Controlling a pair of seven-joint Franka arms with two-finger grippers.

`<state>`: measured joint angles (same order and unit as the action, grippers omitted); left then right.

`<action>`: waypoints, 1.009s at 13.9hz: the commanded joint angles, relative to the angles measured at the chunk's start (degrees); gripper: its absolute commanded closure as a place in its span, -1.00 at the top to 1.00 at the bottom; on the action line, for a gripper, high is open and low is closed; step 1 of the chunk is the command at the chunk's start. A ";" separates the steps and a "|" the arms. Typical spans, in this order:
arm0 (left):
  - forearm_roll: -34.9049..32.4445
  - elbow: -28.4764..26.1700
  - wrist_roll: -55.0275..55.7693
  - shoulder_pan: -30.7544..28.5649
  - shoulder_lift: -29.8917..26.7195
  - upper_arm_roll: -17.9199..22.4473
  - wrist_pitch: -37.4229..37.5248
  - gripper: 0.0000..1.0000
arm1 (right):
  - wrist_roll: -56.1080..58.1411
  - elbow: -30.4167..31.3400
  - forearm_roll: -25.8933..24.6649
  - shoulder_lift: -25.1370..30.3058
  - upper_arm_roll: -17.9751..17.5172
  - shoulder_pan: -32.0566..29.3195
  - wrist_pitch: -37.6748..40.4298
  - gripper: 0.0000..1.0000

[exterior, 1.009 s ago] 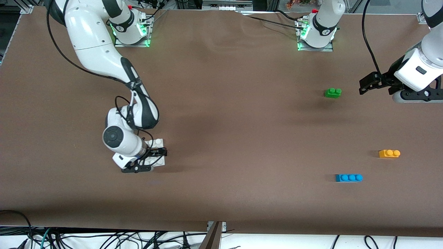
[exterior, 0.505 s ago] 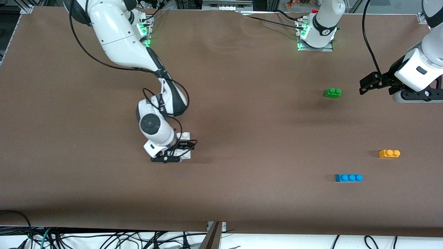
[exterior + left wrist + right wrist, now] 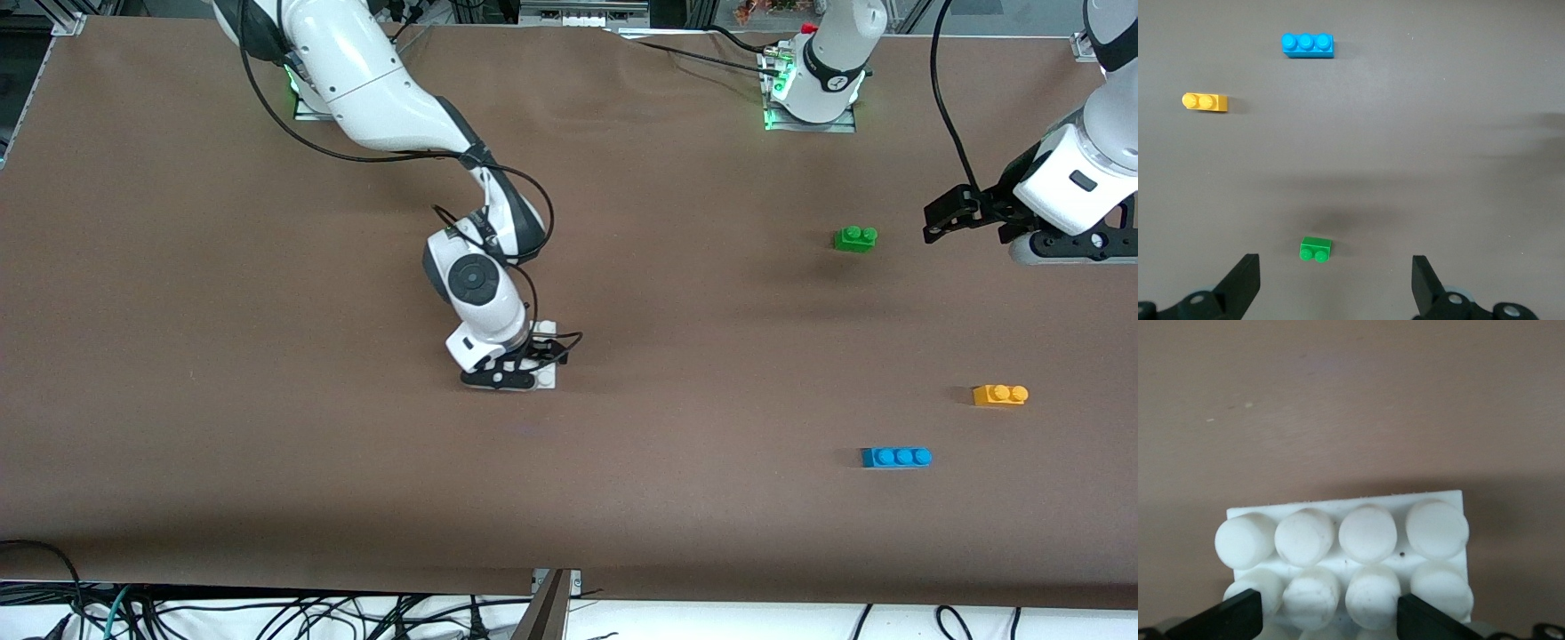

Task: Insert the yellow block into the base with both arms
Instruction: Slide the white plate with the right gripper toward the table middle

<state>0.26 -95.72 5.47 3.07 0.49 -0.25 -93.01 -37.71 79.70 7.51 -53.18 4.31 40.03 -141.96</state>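
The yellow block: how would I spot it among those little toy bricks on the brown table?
Look to the left arm's end of the brown table, where three bricks lie apart from one another. The yellow block lies nearer the front camera than the green brick and farther than the blue brick. It alone is yellow-orange, with two studs against the blue one's three.

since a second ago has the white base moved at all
Yes. The base, pushed by the right gripper, has travelled toward the left arm's end of the table, closing on the unmoved blue brick.
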 commanded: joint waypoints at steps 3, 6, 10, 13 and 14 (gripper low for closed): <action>0.53 1.94 -0.11 -0.25 0.82 -0.10 1.52 1.00 | -3.76 -3.67 0.92 -3.59 0.08 3.73 -4.20 1.00; 0.53 1.94 -0.11 -0.25 0.82 -0.10 1.52 1.00 | -7.99 -8.50 0.66 -6.84 0.26 5.93 -4.47 1.00; 0.53 1.94 -0.11 -0.25 0.82 -0.10 1.52 1.00 | -8.17 -9.83 0.75 -7.20 0.17 7.34 -4.73 1.00; 0.53 1.94 -0.11 -0.25 0.82 -0.10 1.52 1.00 | -8.17 -9.92 0.75 -7.90 0.17 8.21 -6.40 1.00; 0.53 1.94 -0.11 -0.34 0.82 -0.10 1.52 1.00 | -8.17 -9.83 0.75 -8.16 0.17 8.39 -6.84 1.00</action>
<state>0.26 -95.72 5.47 3.06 0.50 -0.25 -93.01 -45.09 72.05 7.52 -58.71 4.35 47.28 -147.35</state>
